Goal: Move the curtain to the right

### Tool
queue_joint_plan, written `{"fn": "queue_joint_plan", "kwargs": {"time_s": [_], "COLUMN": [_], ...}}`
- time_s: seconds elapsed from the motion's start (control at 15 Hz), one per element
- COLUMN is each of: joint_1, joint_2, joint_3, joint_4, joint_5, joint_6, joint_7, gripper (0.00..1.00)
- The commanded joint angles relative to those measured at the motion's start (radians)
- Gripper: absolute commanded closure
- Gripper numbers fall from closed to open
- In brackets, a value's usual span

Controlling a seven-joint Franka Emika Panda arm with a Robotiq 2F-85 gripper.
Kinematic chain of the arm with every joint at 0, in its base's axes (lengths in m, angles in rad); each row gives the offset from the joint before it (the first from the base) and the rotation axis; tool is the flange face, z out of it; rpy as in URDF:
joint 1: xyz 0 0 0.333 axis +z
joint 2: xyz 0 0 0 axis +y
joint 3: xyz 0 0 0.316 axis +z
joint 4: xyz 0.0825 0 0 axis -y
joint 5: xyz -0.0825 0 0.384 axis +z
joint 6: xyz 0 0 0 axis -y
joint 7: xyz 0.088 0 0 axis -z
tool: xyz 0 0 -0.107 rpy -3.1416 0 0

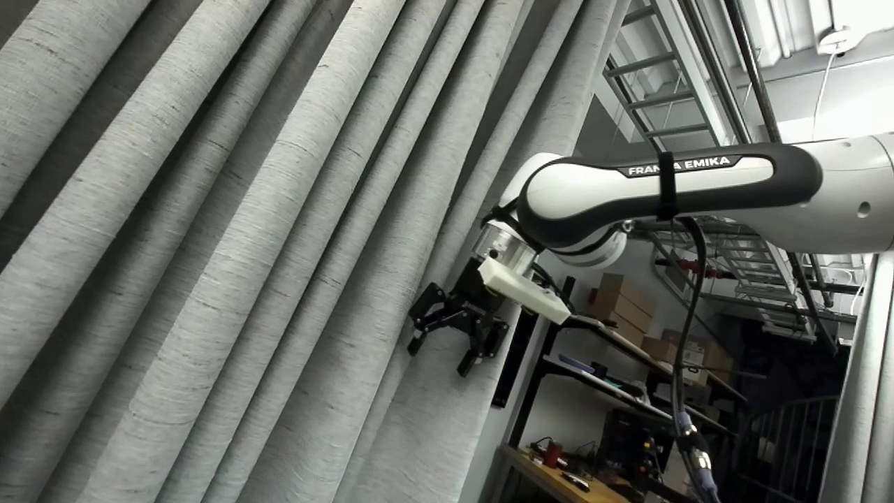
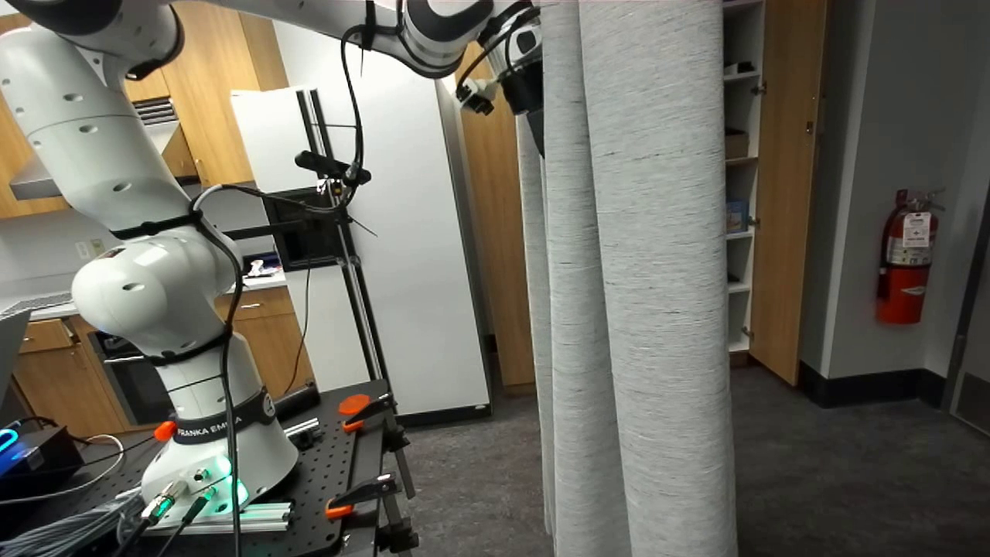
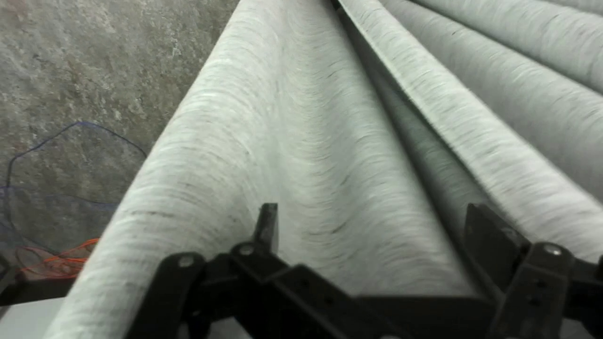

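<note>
Nothing appears to be gripped yet, the claw (image 1: 440,354) being spread wide with the curtain (image 1: 314,244) hung just ahead of it (whether touching cannot be told), so the rightward pull is judged outstanding.

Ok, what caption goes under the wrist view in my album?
An open black pincer in front of a pleated grey curtain, with floor on the picture's left.

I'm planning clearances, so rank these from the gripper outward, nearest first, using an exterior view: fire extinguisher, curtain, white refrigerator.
1. Curtain: immediately beside the gripper.
2. White refrigerator: in the background, left of the curtain.
3. Fire extinguisher: also background, well right of the curtain.
</note>
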Motion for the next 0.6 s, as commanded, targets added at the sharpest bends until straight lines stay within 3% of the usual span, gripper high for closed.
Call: {"fn": "queue_joint_plan", "kwargs": {"time_s": [0.0,0.53], "joint_1": [-0.051,-0.109], "joint_2": [-0.025,-0.041], "joint_3": [-0.059,-0.118], "joint_4": [0.01,0.009], "joint_5": [-0.057,-0.11], "joint_6": [0.003,-0.007], "joint_7": [-0.008,-0.013], "gripper": [0.0,0.0]}}
